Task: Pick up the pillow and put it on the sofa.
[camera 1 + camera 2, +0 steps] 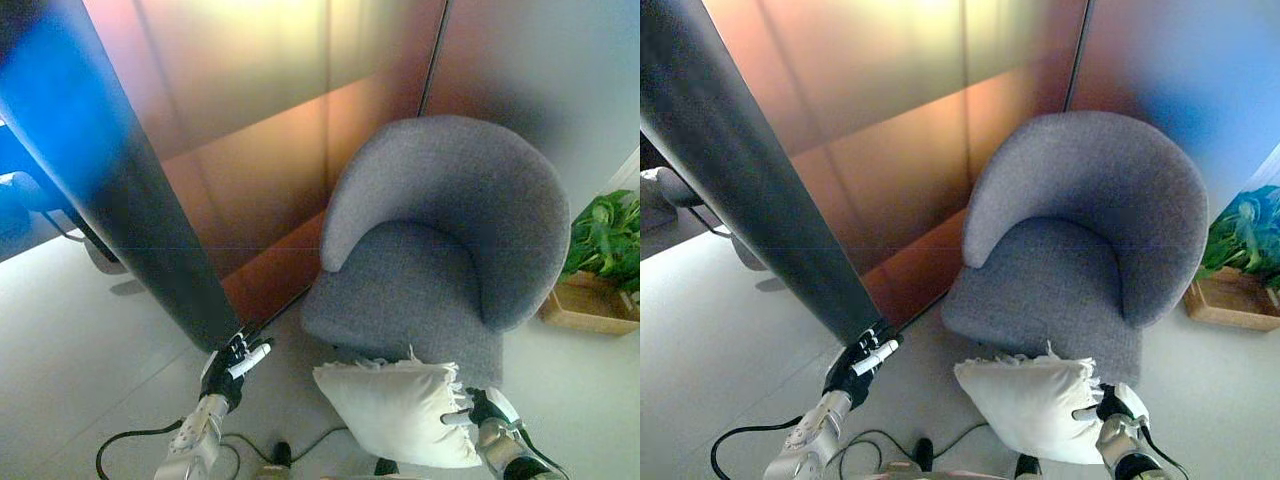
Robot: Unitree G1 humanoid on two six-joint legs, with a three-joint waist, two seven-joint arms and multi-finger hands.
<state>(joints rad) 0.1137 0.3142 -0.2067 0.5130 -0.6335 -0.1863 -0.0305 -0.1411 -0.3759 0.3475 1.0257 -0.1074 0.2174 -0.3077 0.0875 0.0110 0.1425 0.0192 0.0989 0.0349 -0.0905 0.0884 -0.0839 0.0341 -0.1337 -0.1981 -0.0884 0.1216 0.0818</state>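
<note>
I see the white pillow [400,410] tilted, long axis running from upper left to lower right, just in front of the grey armchair [440,240]. My right robot hand [478,410] pinches its fringed right edge. My left robot hand [232,368] hangs empty, fingers spread open, beside a dark pillar [110,180]. A potted plant [605,245] stands right of the chair.
</note>
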